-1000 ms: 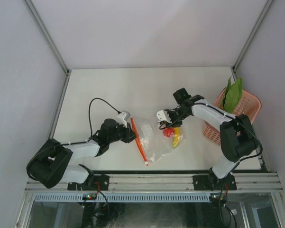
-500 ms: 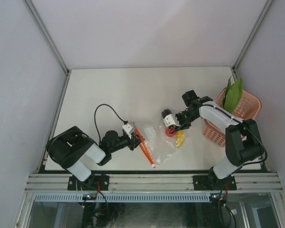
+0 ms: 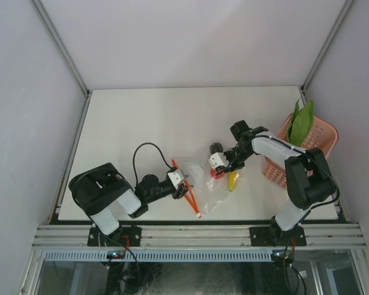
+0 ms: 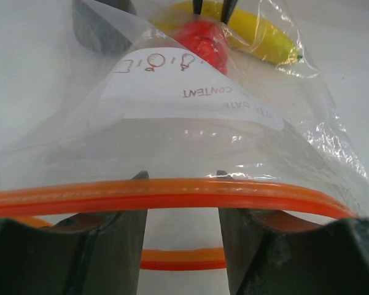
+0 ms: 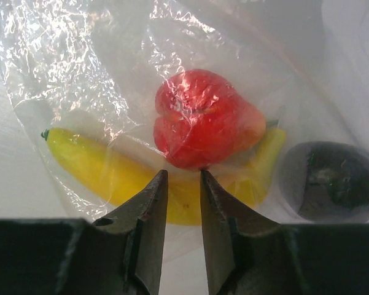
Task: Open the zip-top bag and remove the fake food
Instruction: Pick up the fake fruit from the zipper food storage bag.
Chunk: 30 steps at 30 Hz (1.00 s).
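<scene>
left jaws parted at strip [image 4: 172, 192] of zip-top bag [image 4: 190, 123]; arm [image 3: 148, 190] stretched low.

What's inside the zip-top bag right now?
Through the clear zip-top bag show a red fruit, a yellow banana and a dark ball. The banana curves around the red fruit; anything beneath them cannot be seen.

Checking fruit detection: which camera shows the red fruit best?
Right wrist: the red fruit fills mid-frame, seen through the clear bag. Left wrist shows only its top, beyond the label; overhead it's a tiny red dot.
</scene>
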Available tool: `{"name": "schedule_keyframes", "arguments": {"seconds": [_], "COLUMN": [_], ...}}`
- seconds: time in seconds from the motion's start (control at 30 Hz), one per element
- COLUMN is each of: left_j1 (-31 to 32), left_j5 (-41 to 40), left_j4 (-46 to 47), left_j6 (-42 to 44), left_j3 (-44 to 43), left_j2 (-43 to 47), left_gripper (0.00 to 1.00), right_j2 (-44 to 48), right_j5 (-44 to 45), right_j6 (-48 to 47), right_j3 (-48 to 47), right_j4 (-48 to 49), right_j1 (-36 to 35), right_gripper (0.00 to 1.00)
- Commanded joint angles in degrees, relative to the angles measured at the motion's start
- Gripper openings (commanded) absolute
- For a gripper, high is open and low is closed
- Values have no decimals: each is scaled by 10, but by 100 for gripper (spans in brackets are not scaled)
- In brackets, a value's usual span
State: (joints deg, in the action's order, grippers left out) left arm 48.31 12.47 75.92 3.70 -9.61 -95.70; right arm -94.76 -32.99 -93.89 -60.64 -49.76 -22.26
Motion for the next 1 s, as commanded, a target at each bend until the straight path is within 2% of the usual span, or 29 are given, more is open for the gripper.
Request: {"name": "schedule_keyframes", "arguments": {"seconds": [0.0,0.2,0.33,0.63,0.73,0.8,0.97], "left_j1": [19,42,50,60,63,63,62], "left_j5": [-26,-54,-69,-71,-73,-77,-91], "left_j4": [36,38,38,39,39,39,41], "left_j6": [76,132,151,161,162,162,165], "left_j3": [-18,-30,-47,-73,-81,-88,-100], "left_j2": [-20,-28,-41,-66,-74,-79,-100], "left_gripper": [53,57,62,69,79,89,93], "right_j2": [-3,-2,-8,-17,-23,-33,-38], "right_j5": [-13,-49,-85,-86,-73,-71,-78], "right_j6": [3,26,48,96,118,127,144], "right_j3": [0,-12,-30,-32,-32,-43,-63], "right_j4": [10,9,-1,36,50,45,28], "right_j1": [-15,-25,-29,-36,-47,-51,-49], "right_gripper": [24,13,13,16,16,16,16]}}
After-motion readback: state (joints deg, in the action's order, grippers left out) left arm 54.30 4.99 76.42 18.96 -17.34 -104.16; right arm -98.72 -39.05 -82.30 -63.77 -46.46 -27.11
